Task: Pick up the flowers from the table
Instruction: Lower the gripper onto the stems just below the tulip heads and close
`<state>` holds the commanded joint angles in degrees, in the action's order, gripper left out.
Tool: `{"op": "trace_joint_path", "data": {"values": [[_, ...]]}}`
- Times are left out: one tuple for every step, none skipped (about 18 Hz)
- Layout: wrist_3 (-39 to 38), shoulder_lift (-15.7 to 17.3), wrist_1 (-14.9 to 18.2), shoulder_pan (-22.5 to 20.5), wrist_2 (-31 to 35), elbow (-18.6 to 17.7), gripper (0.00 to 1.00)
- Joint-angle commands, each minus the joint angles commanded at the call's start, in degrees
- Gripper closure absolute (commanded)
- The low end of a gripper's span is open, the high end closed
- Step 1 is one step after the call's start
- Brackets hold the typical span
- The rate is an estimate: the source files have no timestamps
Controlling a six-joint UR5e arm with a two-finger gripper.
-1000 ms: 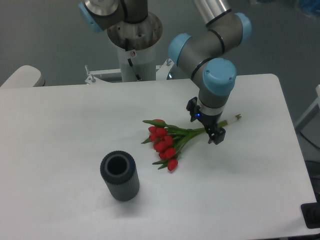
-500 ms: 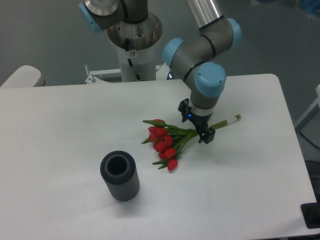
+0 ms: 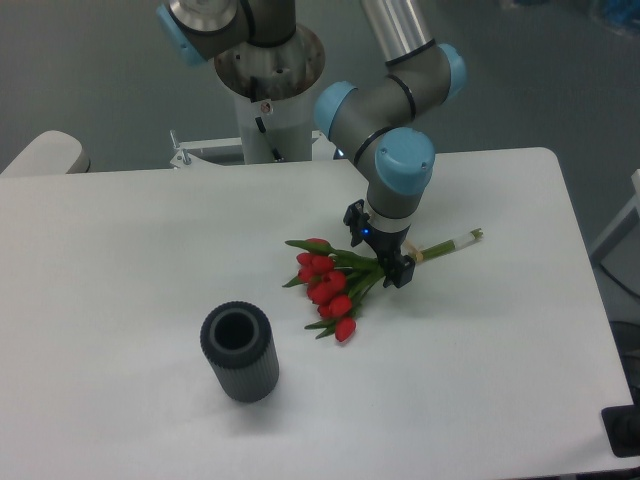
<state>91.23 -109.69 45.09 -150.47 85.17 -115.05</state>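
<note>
Step in hand: approach and alignment for the grasp; lift not yet begun, by the look of it

Claw (image 3: 377,246): hung from the arm's blue-capped wrist, low over the bunch; two dark fingers stood apart, one on the far side of the stems and one on the near side, so the stems passed between or just beneath them. Spread full. Nothing gripped as far as could be seen; whether the fingertips touched the stems or the table could not be told from this angle

The flowers (image 3: 325,283): lay flat on the table (image 3: 120,250), right of its centre, heads pointing toward the near left corner, stems running toward the far right edge. Red heads clustered just left of the claw; pale-banded stem end (image 3: 455,241) stuck out to its right. The claw sat over the stems where leaves and heads began

Next move, as judged: settle fully around the stems, close on them, then raise; thin stems call for a centred, firm pinch or the bunch may tilt head-down

Also present: dark grey ribbed cylinder (image 3: 240,352), upright, toward the near left, well apart from the flowers
</note>
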Motion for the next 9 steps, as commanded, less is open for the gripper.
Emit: {"op": "trace_joint_path", "data": {"values": [[-0.5, -0.2, -0.1, 0.0, 0.0, 0.0, 0.00], [-0.9, -0.5, -0.4, 0.0, 0.0, 0.1, 0.00], [-1.0, -1.0, -1.1, 0.3, -0.1, 0.0, 0.00], [-1.0, -1.1, -1.8, 0.4, -0.1, -0.1, 0.00], [-1.0, -1.2, -1.8, 0.4, -0.1, 0.1, 0.04], [-0.9, -1.2, -1.8, 0.4, -0.1, 0.3, 0.23], [-0.9, -1.2, -1.8, 0.4, -0.2, 0.6, 0.45], [-0.8, -1.2, -1.8, 0.4, -0.7, 0.7, 0.56], [-0.4, -1.3, -1.8, 0.4, -1.1, 0.9, 0.62]]}}
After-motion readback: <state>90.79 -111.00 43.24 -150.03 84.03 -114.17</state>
